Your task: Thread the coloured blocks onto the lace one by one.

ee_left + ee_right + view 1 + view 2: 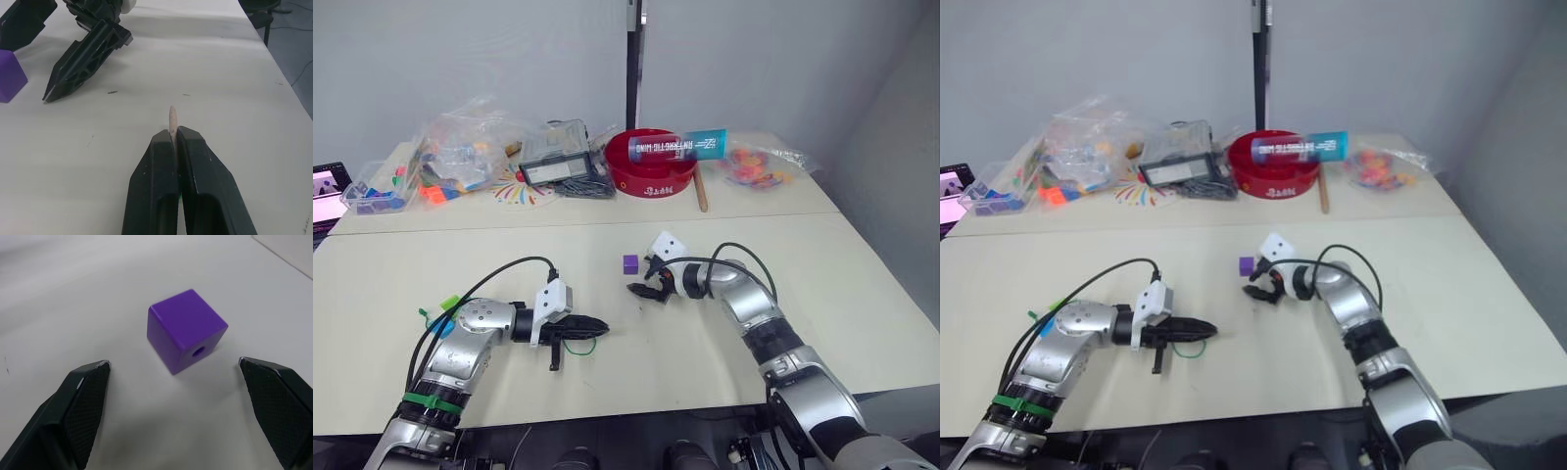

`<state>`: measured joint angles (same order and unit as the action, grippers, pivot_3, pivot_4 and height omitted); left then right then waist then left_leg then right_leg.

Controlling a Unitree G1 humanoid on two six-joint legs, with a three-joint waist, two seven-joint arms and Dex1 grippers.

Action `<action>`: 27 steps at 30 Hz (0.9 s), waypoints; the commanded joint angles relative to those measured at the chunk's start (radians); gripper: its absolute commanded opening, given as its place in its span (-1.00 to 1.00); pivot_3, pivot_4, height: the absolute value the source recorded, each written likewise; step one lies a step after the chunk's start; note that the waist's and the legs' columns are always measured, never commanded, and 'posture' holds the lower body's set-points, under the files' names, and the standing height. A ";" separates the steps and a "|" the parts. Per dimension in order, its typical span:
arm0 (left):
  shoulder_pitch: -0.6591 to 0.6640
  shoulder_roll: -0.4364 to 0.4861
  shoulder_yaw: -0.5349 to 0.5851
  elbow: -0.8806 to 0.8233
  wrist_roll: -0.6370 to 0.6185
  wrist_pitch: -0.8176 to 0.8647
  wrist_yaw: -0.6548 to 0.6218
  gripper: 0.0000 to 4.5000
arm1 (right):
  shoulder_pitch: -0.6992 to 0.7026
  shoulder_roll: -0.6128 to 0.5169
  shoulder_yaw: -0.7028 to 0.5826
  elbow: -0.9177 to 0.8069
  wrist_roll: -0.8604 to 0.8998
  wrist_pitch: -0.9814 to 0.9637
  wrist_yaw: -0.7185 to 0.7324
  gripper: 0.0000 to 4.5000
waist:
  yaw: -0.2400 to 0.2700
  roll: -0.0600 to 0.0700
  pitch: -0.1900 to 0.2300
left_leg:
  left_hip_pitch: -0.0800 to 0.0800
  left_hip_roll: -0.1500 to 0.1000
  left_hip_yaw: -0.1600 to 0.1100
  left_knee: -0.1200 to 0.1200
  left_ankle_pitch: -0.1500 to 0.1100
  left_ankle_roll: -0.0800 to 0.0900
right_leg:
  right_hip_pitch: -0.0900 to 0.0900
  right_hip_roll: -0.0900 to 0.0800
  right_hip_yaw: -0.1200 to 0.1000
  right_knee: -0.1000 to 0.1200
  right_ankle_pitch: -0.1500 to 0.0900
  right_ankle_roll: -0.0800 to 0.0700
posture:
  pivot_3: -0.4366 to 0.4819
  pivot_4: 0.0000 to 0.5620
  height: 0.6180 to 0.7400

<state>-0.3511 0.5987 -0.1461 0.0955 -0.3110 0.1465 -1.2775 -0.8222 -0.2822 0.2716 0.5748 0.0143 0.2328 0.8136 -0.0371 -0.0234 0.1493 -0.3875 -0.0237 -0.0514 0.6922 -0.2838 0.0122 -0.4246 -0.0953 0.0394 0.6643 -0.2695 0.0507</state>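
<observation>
Nearest the robot, the lace (579,345) is clamped between the 2 closed fingers of the left gripper (173,134) low over the table (862,284), its pale stiff tip (171,117) protruding from them and a green loop trailing beside them. Farther out, the right gripper (173,369) is held spread wide, and the purple block (186,329) (1 holed face visible) is seen on the table just beyond its fingertips, untouched.

White lettering on the blue tube (690,146) and on the red bowl (651,174), neither legible
</observation>
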 commanded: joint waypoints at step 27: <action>0.028 0.015 -0.001 -0.064 -0.004 -0.004 0.011 -1.00 | -0.275 0.030 -0.073 0.407 -0.033 -0.368 0.317 -0.48 | -0.031 0.001 0.000 | 0.001 0.001 0.000 -0.007 0.004 -0.007 | -0.001 0.000 0.000 0.002 0.000 0.000 | -0.05 -0.47 1.00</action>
<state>-0.3180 0.6062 -0.1525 0.0602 -0.3116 0.1419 -1.2677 -1.1040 -0.2324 0.2189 1.0867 -0.0528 -0.1370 1.0877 -0.0681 -0.0229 0.1493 -0.3870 -0.0222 -0.0518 0.6853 -0.2800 0.0056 -0.4255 -0.0956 0.0395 0.6662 -0.2694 0.0505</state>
